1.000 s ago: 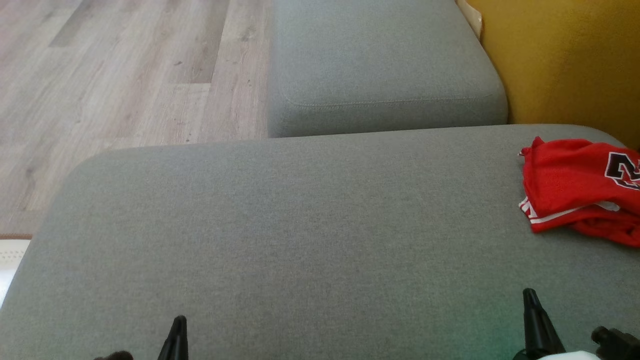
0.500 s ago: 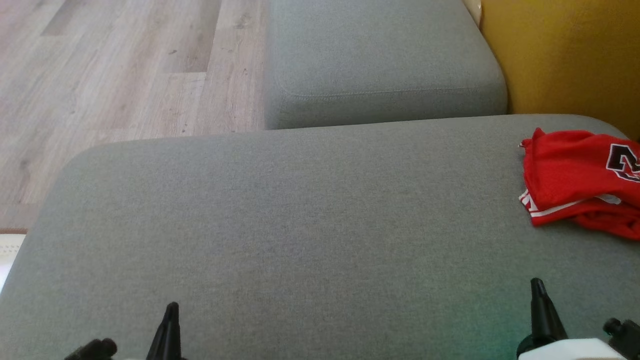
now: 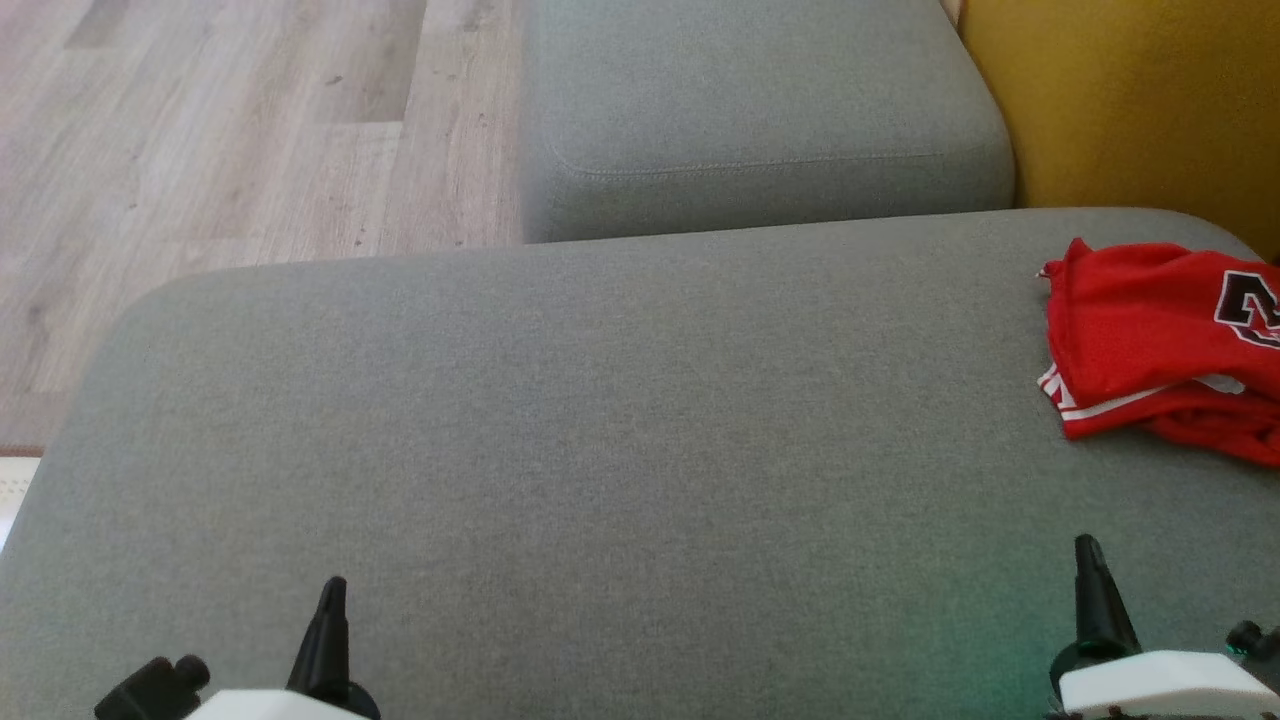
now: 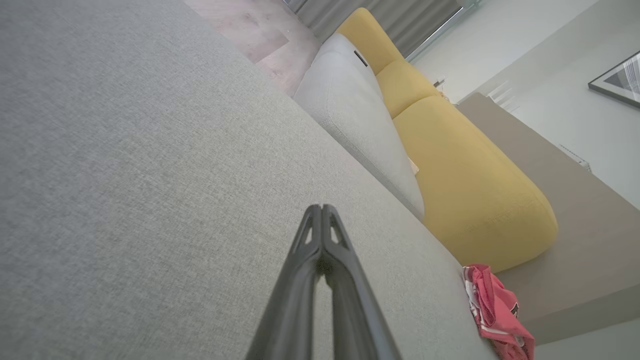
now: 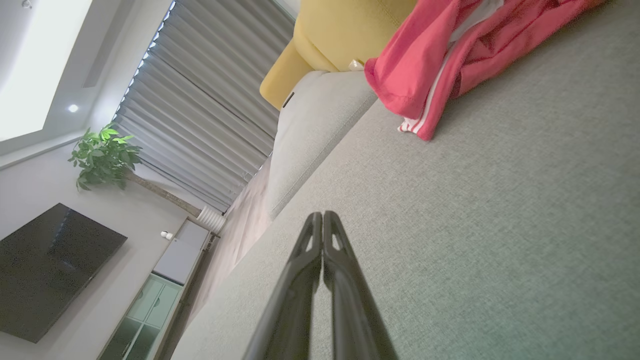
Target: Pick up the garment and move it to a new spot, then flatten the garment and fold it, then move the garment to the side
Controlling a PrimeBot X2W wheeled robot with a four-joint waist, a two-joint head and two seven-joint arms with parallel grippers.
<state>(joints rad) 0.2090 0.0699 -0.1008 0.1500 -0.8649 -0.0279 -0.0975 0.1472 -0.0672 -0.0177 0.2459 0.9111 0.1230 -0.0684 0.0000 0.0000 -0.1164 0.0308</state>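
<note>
The garment [image 3: 1160, 345] is a red jersey with white trim and dark lettering, lying crumpled at the far right of the grey sofa seat [image 3: 600, 450]. It also appears in the left wrist view as the garment [image 4: 492, 307] and in the right wrist view as the garment [image 5: 440, 55]. My left gripper [image 3: 330, 590] is shut and empty at the lower left, far from the jersey. My right gripper [image 3: 1088, 548] is shut and empty at the lower right, a short way in front of the jersey. Both wrist views show the fingers pressed together: left gripper [image 4: 322, 207], right gripper [image 5: 322, 215].
A second grey cushion [image 3: 750, 110] lies beyond the seat. A yellow backrest [image 3: 1130, 110] rises at the right. Wooden floor [image 3: 220, 130] lies to the left. A television [image 5: 50, 270], a potted plant [image 5: 102, 157] and curtains [image 5: 200, 115] stand across the room.
The head camera has tilted, so the sofa and jersey sit a little higher in view. Both grippers show further up from the bottom edge, still shut.
</note>
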